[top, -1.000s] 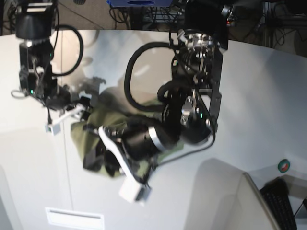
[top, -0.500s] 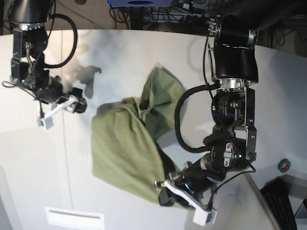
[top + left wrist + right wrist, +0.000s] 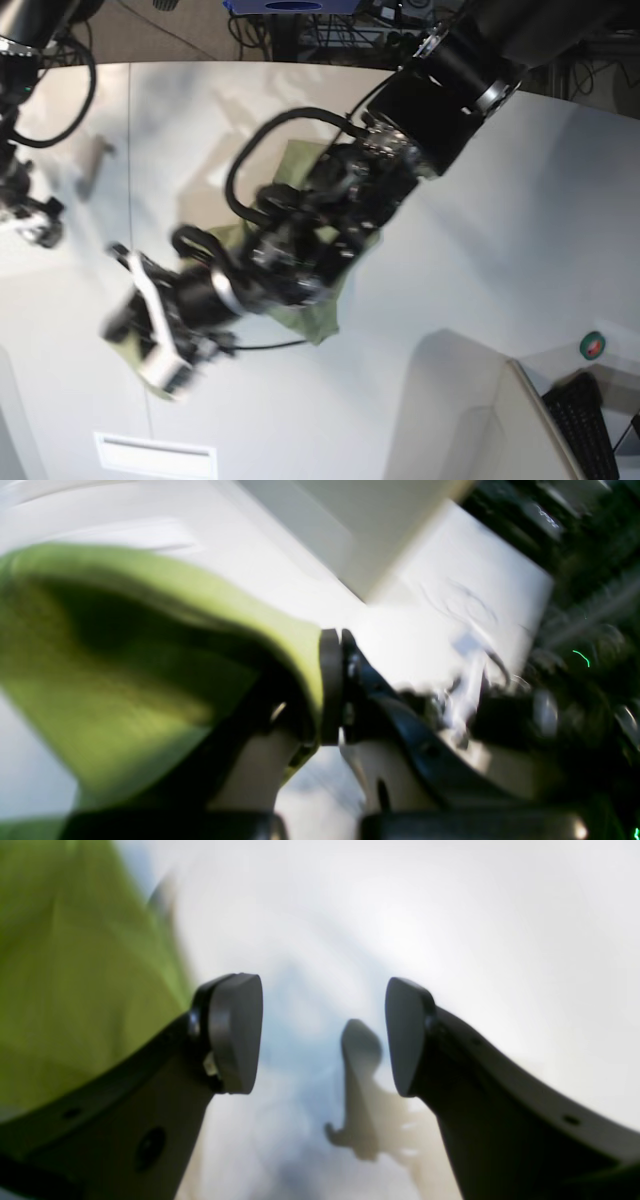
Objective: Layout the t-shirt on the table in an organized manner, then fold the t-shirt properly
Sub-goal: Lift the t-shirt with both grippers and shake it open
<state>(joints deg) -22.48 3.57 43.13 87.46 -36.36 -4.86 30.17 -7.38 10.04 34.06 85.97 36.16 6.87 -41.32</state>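
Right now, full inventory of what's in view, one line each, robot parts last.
t-shirt: one, olive green, bunched on the table under the left arm, one end pinched in its jaws.
table: one, off-white, curved far edge, thin dark seam near the left of the base view.
label: one, white rectangle, near edge of the table.
round sticker: one, green with a red centre, at the right edge of the base view.
keyboard: one, black, lower right corner, off the table.
left gripper: one, black, shut on the t-shirt.
right gripper: one, black pads, open, holding nothing, shirt beside it.
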